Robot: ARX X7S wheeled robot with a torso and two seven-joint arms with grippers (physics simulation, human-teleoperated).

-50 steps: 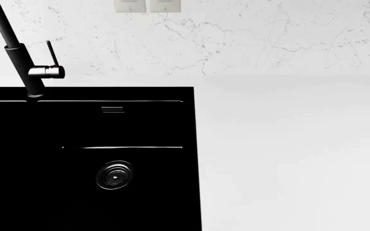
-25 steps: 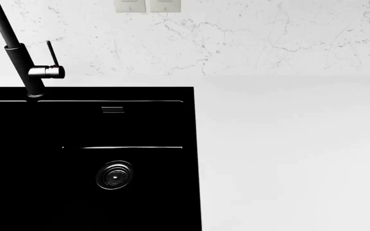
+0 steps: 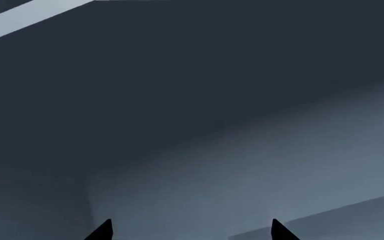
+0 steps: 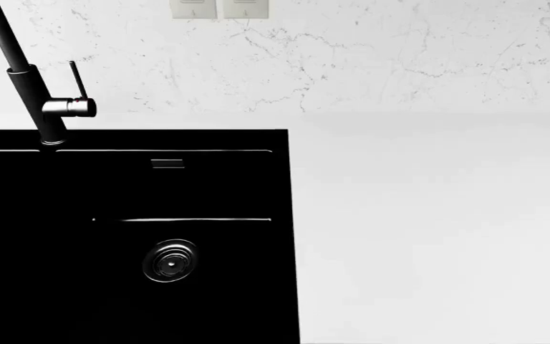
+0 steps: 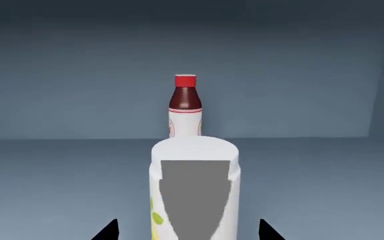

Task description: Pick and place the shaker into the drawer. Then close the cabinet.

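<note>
Counter (image 4: 437, 229) white, black sink (image 4: 132, 236) and faucet (image 4: 31, 93) set in it; neither arm in head view. Cabinet blue-grey, floor stretching ahead of right gripper (image 5: 188, 231). Shaker (image 5: 195, 185) white, upright between spread right tips, contact unclear. Red-capped bottle (image 5: 184, 106) farther behind. Left gripper (image 3: 190, 231) wide, facing bare blue-grey panels.

The head view is hard in contrast: the white counter (image 4: 437, 229) is washed nearly featureless, while the sink (image 4: 132, 236) is pure black but for thin glints on its ledges and drain. Both wrist views are dim and blue-grey, softly shaded, brightest toward 10 o'clock in the left one. All are sharp, without blur.
</note>
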